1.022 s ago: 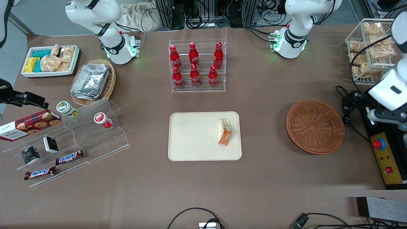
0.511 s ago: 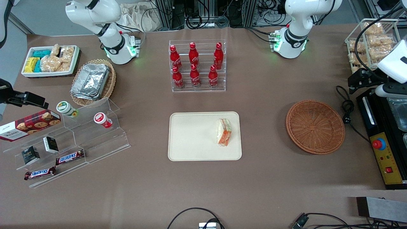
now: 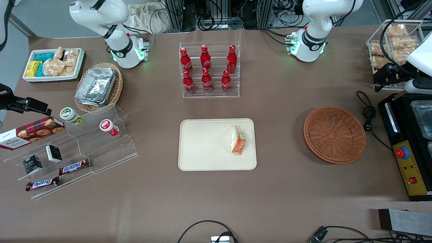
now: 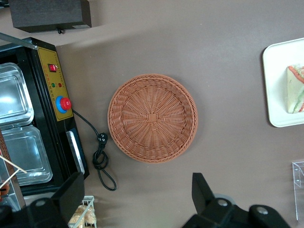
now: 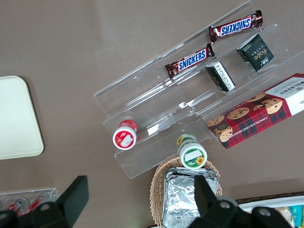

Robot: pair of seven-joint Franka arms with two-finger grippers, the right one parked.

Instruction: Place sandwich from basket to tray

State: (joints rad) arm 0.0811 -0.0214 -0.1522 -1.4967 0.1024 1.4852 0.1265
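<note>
One sandwich (image 3: 238, 140) is what you have to track, and it lies on the tray (image 3: 206, 145), near the tray's short edge that faces the basket (image 3: 334, 134). Its orange and green filling shows along the cut edge, and it sits inside the rim, not overhanging. Take the tray as your landmark. You will find the basket well apart from it toward the working arm's end of the worktop (image 3: 276, 189), upright and with nothing in it; the left wrist view shows its bare woven floor (image 4: 152, 117). Farther from the front camera than the tray stands a clear rack of red bottles (image 3: 208, 69). A black control box (image 3: 408, 168) with a red button lies beside the basket, farther from the tray, and a coiled black cable (image 3: 368, 113) lies between basket and box. Your gripper (image 4: 137, 194) hangs high above the worktop, beside the basket rather than over the tray, holding nothing. Its fingers (image 4: 203, 190) stand released and spread wide, with bare worktop showing between them. In the front view only part of the arm (image 3: 403, 72) shows at the edge, so you probably cannot judge its height from there.
</note>
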